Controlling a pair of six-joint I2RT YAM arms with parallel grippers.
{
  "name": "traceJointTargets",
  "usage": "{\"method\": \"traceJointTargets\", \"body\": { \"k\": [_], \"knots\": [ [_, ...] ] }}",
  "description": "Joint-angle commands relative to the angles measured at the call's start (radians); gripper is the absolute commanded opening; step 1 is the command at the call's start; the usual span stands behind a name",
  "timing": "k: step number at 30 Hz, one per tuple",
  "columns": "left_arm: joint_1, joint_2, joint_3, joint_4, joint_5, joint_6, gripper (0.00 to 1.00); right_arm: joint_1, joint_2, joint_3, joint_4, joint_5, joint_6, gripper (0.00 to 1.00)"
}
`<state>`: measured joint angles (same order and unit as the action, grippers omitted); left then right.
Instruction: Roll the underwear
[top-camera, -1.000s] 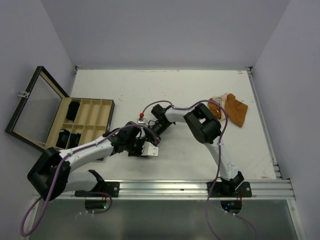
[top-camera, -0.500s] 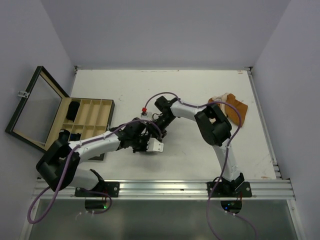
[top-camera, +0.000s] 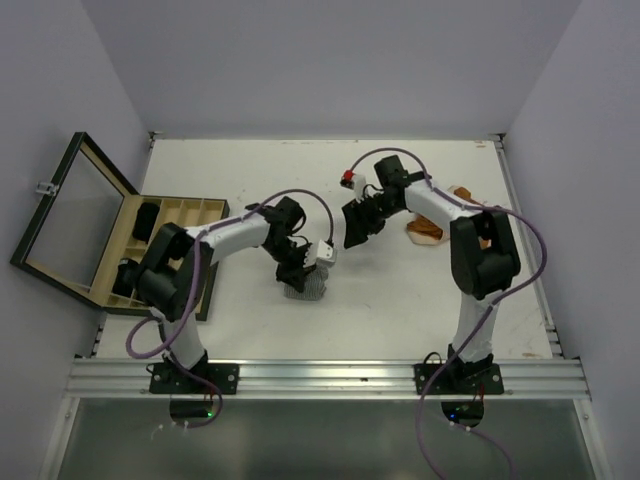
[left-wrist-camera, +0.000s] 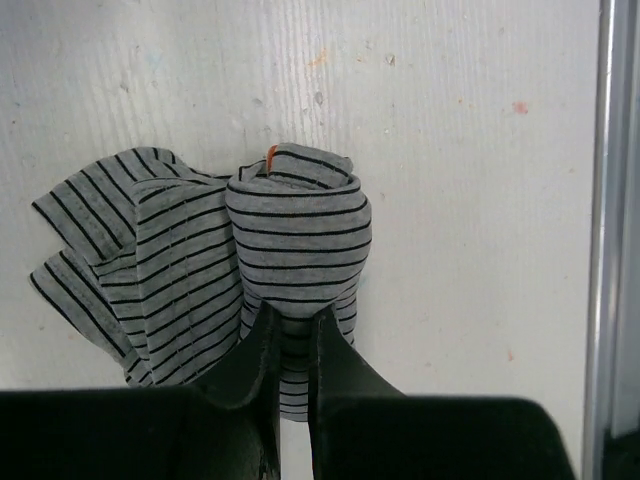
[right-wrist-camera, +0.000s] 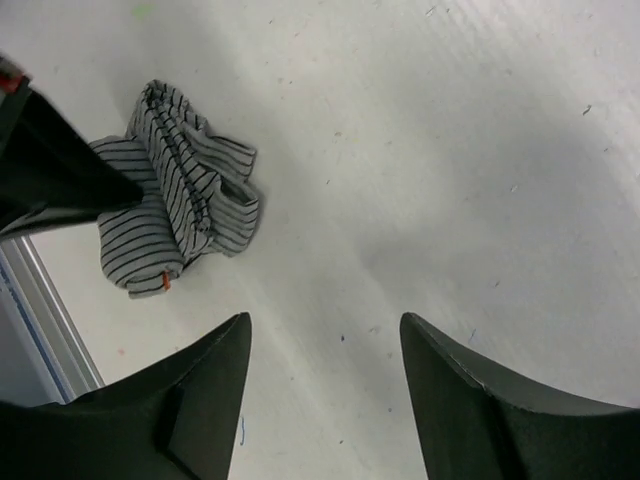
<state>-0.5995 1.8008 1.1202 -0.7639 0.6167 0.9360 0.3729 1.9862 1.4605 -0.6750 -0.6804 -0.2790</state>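
The grey striped underwear (left-wrist-camera: 300, 230) lies on the white table, partly rolled into a tube with loose folds to its left. It also shows in the top view (top-camera: 306, 288) and the right wrist view (right-wrist-camera: 180, 215). My left gripper (left-wrist-camera: 290, 322) is shut on the near end of the roll; in the top view it (top-camera: 298, 272) points down at the cloth. My right gripper (right-wrist-camera: 325, 335) is open and empty, above the bare table to the right of the cloth (top-camera: 356, 226). The orange-brown underwear (top-camera: 424, 229) lies at the right, partly hidden by the right arm.
The compartmented wooden box (top-camera: 214, 209) stands open at the left, its glass lid (top-camera: 70, 205) tilted back, with black underwear (top-camera: 148, 220) in some compartments. A metal rail (top-camera: 330, 375) runs along the table's near edge.
My right gripper has let go, pulled up and to the right away from the striped cloth, and opened. My left arm has swung round, its gripper still on the cloth, now slightly further right.
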Motion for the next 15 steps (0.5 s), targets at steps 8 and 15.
{"method": "traceJointTargets", "body": {
  "k": [8,15],
  "knots": [
    [0.098,0.472,0.26,-0.38,-0.028,0.072,0.0,0.049,-0.397,-0.273,0.124,-0.081,-0.196,0.61],
    [0.15,0.652,0.466,-0.457,-0.011,0.098,0.01,0.277,-0.503,-0.373,0.27,0.102,-0.285,0.63]
  ]
}}
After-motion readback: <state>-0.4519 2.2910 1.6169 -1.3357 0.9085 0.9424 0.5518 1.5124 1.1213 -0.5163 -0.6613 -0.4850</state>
